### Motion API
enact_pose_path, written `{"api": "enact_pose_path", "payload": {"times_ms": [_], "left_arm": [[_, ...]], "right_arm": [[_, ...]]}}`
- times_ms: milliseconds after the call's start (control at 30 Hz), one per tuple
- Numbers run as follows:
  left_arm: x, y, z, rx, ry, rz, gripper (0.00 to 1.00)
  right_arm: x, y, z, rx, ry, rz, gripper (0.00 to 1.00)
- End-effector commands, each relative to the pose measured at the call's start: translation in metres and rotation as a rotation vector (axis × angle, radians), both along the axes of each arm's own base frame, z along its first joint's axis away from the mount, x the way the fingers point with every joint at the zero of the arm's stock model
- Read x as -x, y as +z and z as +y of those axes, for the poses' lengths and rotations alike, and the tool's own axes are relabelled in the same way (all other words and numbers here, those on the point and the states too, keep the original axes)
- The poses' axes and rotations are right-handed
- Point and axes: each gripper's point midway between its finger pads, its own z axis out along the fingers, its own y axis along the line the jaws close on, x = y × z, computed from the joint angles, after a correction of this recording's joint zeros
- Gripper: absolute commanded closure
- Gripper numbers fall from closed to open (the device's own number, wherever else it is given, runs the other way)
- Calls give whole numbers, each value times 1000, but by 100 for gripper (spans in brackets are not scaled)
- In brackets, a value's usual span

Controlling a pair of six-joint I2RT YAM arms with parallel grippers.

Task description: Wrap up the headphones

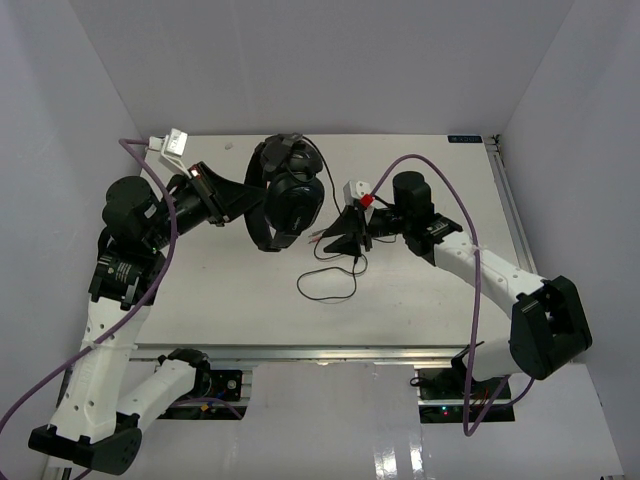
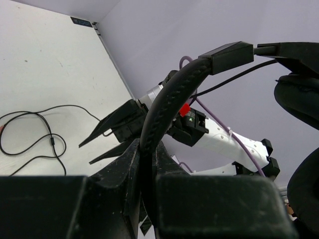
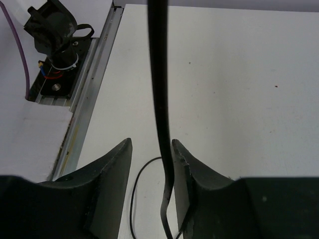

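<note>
The black headphones (image 1: 290, 200) hang above the table at centre left. My left gripper (image 1: 253, 196) is shut on their headband (image 2: 167, 107); an earcup (image 2: 299, 94) shows at the right edge of the left wrist view. The thin cord (image 1: 330, 285) drops from them and loops on the table. My right gripper (image 1: 335, 238) points left at the cord just right of the earcups. In the right wrist view the cord (image 3: 160, 99) runs between the jaws of my right gripper (image 3: 151, 144), against the right finger (image 3: 182, 167), with a gap to the left finger (image 3: 112, 167).
A metal rail (image 1: 350, 352) runs along the table's near edge, and another rail (image 1: 505, 200) along the right side. A white connector (image 1: 175, 142) on a purple cable sits on my left gripper. White walls close the table in on three sides.
</note>
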Motion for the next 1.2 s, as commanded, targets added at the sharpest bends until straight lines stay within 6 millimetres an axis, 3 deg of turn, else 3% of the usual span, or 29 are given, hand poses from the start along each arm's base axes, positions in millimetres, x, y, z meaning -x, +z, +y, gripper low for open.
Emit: {"api": "enact_pose_path", "payload": {"times_ms": [0, 233, 500, 700, 733, 800, 867, 967, 1033, 1167], "left_arm": [[5, 35, 6, 87, 45, -55, 100], [-4, 41, 13, 126, 112, -41, 100], [-11, 41, 20, 155, 172, -29, 100], [-11, 41, 20, 163, 170, -22, 100], [-11, 42, 20, 164, 170, -23, 100], [-9, 43, 20, 165, 166, -27, 100], [-8, 44, 19, 162, 159, -31, 100], [-6, 45, 19, 156, 156, -41, 100], [-6, 44, 19, 152, 157, -45, 100], [-6, 40, 19, 142, 158, -43, 100]], "right_arm": [[16, 19, 2, -59, 69, -2, 59], [22, 17, -6, -54, 21, -7, 60], [26, 18, -11, -45, 1, -6, 92], [31, 20, -12, -51, 12, 5, 92], [30, 20, -12, -52, 6, 3, 91], [24, 18, -12, -45, -32, 8, 77], [17, 19, -13, -37, -67, -23, 55], [-5, 20, -18, 3, -182, -89, 33], [-16, 22, -26, 28, -237, -120, 25], [-25, 21, -37, 46, -277, -153, 23]]}}
